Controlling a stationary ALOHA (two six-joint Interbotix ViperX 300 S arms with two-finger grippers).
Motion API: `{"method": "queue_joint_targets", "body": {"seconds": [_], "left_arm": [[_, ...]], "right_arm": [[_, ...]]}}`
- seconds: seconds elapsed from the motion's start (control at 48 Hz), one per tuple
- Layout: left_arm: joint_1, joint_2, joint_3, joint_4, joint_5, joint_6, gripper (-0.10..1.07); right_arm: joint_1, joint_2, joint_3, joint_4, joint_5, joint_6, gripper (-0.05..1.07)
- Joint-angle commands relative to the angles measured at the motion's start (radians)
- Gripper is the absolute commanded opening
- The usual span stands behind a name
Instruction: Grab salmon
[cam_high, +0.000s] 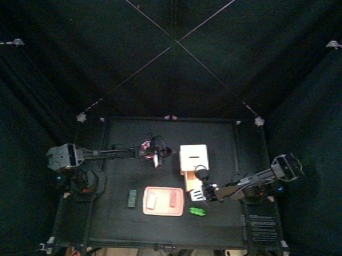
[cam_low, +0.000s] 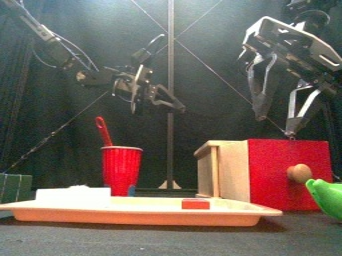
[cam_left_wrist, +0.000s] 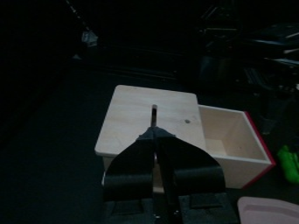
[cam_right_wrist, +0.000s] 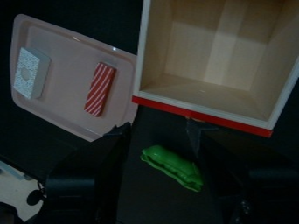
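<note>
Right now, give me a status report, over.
Left gripper: jaws shut, near wooden box. Right gripper: jaws open. Salmon strip flat on pink tray, ungrasped. Green pod beside tray.

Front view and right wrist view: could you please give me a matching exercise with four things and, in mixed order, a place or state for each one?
Things:
1. salmon strip
2. green item
3. red cup
4. wooden box

Places or states:
A. open on one side, nothing seen inside
B. lies on the pink tray
C. stands upright with a red stick in it
D. lies on the table, off the tray

Pairs: 1-B, 2-D, 3-C, 4-A
</note>
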Motion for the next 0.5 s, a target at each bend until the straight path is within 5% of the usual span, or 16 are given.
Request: {"method": "queue_joint_targets", "body": {"seconds": [0.0, 0.479], "left_arm": [[-0.023, -0.095, 0.031, 0.003, -0.021, 0.002, 0.39], [-0.107, -0.229, 0.150, 0.083, -0.106, 0.031, 0.39]], "right_arm": [[0.003, -0.029, -0.025, -0.003, -0.003, -0.002, 0.88], [-0.002, 0.003, -0.067, -0.071, -0.054, 0.000, 0.88]]}}
